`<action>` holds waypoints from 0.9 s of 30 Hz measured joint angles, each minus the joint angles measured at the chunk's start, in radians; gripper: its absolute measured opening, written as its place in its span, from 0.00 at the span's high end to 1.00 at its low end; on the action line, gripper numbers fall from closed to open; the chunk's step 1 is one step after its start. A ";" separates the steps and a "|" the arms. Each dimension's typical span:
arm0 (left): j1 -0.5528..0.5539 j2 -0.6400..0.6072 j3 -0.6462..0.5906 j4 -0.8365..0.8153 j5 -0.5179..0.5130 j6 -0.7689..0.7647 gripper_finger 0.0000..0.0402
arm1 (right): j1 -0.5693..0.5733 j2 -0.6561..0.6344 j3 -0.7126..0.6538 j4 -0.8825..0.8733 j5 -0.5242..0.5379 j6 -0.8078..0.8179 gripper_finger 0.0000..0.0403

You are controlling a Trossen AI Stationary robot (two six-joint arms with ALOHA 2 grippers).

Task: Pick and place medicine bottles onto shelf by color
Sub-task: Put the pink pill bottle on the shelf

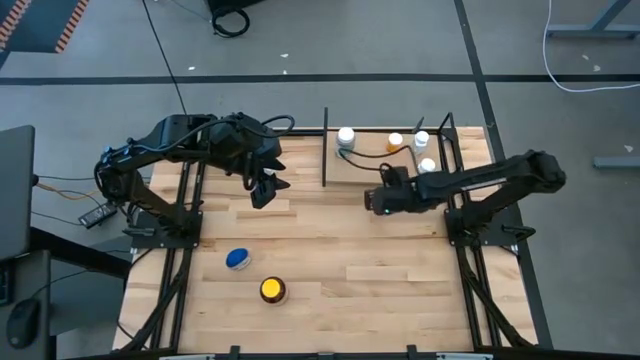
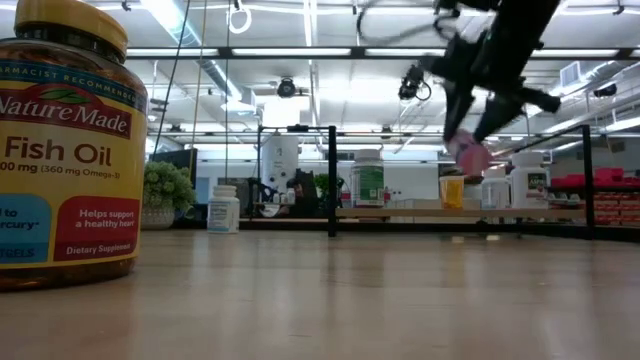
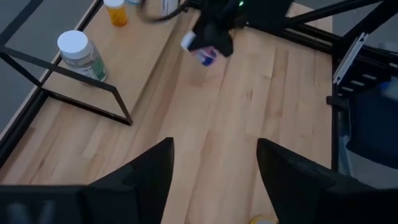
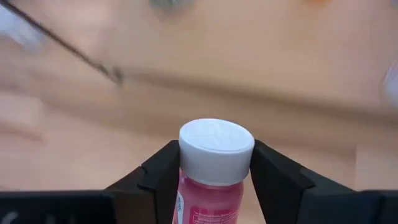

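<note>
Wooden tabletop [image 1: 330, 260], shelf [image 1: 350, 168] upper right. Right gripper [image 4: 214, 171] clamps a pink white-capped bottle [image 4: 214, 180] at mid-frame, carrying it shelfward; next, probably setting it among like colours. Left gripper [image 3: 214, 165] hangs open, empty.

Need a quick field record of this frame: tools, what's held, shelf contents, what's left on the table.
right tool: shut on pink bottle with white cap, lifted off the table beside the shelf
left tool: open, empty, above the table's left half
on shelf: white-capped bottles, one orange bottle
on table: blue-lidded bottle, amber fish oil bottle with yellow lid
</note>
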 joint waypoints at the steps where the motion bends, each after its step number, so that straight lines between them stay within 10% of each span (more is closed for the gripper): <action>1: 0.000 0.000 0.000 0.000 0.000 0.006 0.42 | 0.020 -0.008 0.006 -0.004 0.071 -0.002 0.56; 27: 0.000 0.000 0.000 -0.039 -0.012 0.048 0.43 | 0.070 0.134 -0.068 -0.045 0.721 0.082 0.56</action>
